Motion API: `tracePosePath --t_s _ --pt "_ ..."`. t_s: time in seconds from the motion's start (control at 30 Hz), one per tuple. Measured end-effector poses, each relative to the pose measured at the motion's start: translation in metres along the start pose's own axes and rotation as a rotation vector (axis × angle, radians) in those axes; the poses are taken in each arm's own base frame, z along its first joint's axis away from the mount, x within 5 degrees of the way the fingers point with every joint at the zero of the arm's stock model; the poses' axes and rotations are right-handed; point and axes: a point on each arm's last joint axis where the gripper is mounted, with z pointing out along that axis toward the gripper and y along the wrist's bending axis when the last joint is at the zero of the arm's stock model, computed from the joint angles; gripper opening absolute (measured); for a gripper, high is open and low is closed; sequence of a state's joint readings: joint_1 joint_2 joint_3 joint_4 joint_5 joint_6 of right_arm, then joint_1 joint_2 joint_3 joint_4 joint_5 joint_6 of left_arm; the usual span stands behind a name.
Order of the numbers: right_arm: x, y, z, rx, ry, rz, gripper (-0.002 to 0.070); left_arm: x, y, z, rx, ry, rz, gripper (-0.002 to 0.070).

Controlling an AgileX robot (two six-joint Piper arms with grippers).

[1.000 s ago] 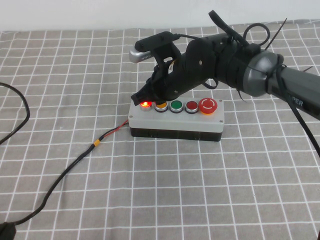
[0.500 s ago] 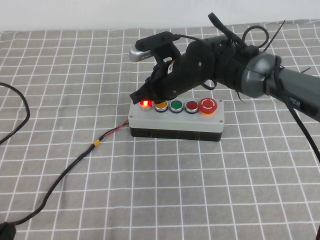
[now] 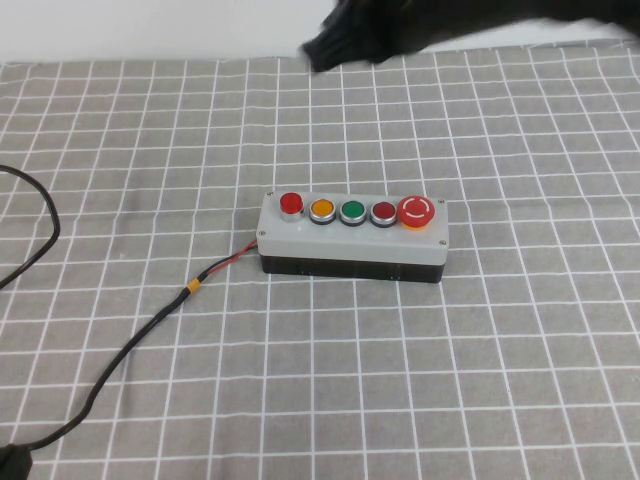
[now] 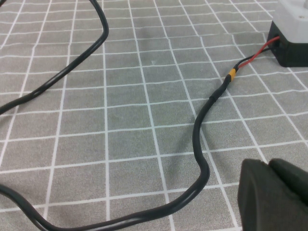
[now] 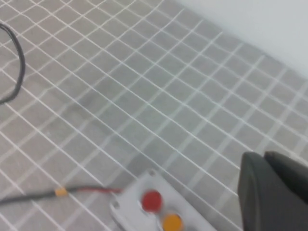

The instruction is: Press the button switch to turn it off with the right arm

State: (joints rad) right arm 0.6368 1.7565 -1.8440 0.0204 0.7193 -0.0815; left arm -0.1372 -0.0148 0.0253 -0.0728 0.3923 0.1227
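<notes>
The button switch [image 3: 291, 204] is the small red button in a silver collar at the left end of the grey five-button box [image 3: 350, 240]. It is not glowing. My right gripper [image 3: 322, 46] is blurred, high above and behind the box at the back of the table, touching nothing. In the right wrist view its dark fingers [image 5: 264, 156] lie together, with the button switch [image 5: 152, 200] far below. My left gripper [image 4: 269, 164] is shut and empty, low over the cloth to the left of the box [image 4: 293, 19]; it is out of the high view.
Orange [image 3: 321, 210], green [image 3: 352, 211] and dark red [image 3: 383, 212] buttons and a big red mushroom button [image 3: 417, 211] fill the box. A black cable [image 3: 120, 350] with red wire runs from the box's left side across the checked cloth; it also shows in the left wrist view [image 4: 197, 134].
My right gripper has lifted off the button switch and pulled up and back toward the far edge. The button switch glowed before and is dark now.
</notes>
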Motion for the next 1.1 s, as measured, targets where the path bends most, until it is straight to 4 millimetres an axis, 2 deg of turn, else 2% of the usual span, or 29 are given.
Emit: tracePosePath --t_s 0.23,0.4,0.5,0.73,0.87,0.93,1.1 --pt "-0.009 -0.009 -0.085 0.098 0.031 -0.062 -0.0016 0.0 0.0 0.0 0.0 0.0 0.0 -0.0003" --pt "0.009 -0.007 -0.134 0.106 -0.008 -0.034 -0.0016 0.0 0.0 0.0 0.0 0.0 0.0 -0.0003" --pt "0.035 -0.005 -0.159 0.104 -0.031 -0.01 -0.0016 0.0 0.0 0.0 0.0 0.0 0.0 -0.0003" --pt "0.13 0.003 -0.198 0.091 -0.001 0.046 -0.0016 0.0 0.0 0.0 0.0 0.0 0.0 -0.0003" --pt "0.177 0.007 -0.218 0.087 -0.013 0.072 -0.0016 0.0 0.0 0.0 0.0 0.0 0.0 -0.0003" --pt "0.194 0.008 -0.229 0.087 -0.037 0.078 -0.0016 0.0 0.0 0.0 0.0 0.0 0.0 -0.0003" --pt "0.217 0.011 -0.25 0.079 -0.095 0.093 -0.0016 0.0 0.0 0.0 0.0 0.0 0.0 -0.0003"
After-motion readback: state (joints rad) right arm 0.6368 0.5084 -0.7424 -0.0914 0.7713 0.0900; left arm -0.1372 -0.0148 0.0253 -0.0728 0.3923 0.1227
